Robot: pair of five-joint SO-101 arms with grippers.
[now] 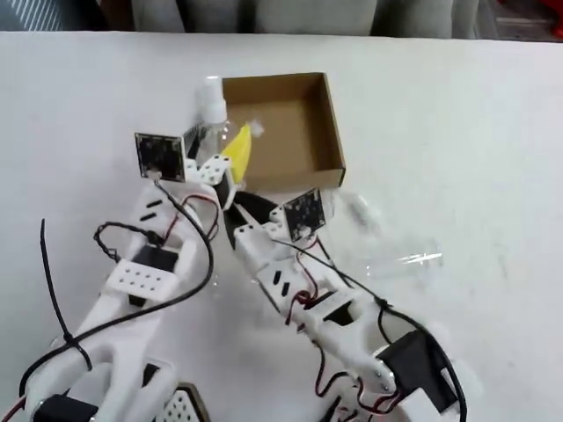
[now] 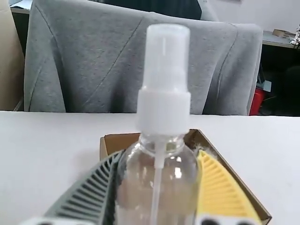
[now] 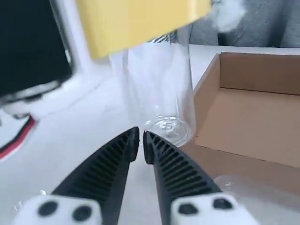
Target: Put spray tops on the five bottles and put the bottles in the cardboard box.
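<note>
One white table [image 1: 457, 105] — cardboard box [image 1: 295, 141], held bottle [image 2: 157, 180] — grey chair [image 2: 84, 61] behind.

The table [image 1: 493, 132] is plain white, lit pretty softly and evenly. Right behind its far edge there's a grey fabric chair [image 2: 93, 61] with stitched seams running across the backrest, pushed up close. On one side of the chair is something beige [image 2: 8, 70], can't tell what. On the other side there's a red object [image 2: 257, 101] low down in a dark gap, a desk edge [image 2: 280, 41] above it, and a bit of pale wall [image 2: 262, 11].
</note>
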